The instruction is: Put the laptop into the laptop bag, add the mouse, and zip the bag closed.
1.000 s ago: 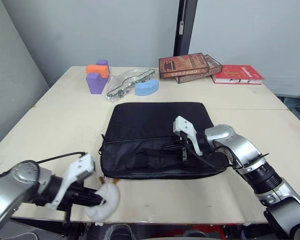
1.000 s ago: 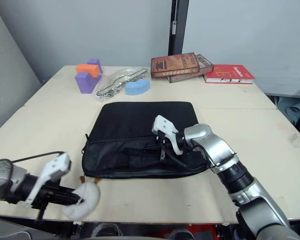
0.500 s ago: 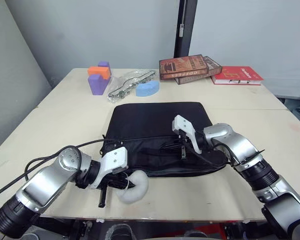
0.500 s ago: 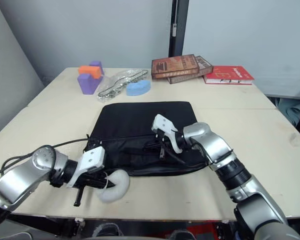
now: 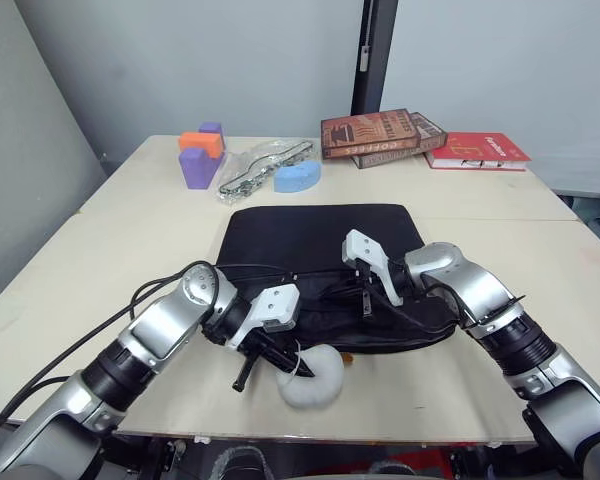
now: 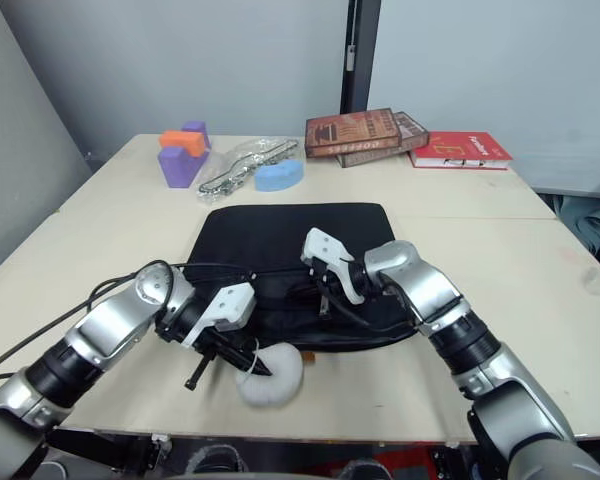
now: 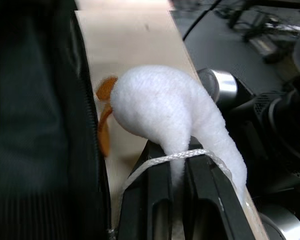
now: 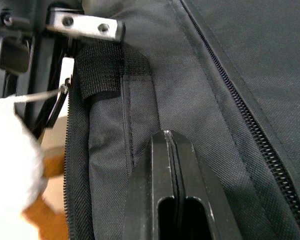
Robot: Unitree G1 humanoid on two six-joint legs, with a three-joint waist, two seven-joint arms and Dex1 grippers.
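The flat black woven-fabric laptop bag (image 5: 320,265) lies mid-table (image 5: 130,230). The left pincer (image 7: 177,165) pinches a fuzzy white egg-shaped lump (image 5: 313,374) with a tan tip, just beside the bag's near zippered edge. The right pincer (image 8: 170,150), fingers pressed together, rests on the bag's coarse weave.

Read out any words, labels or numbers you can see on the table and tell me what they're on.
None can be read for certain.
Brown book: pale lettering on the cover and spine, too small to read.
Red book: a short title near its top edge, too blurred to read.
Laptop bag: no label visible.
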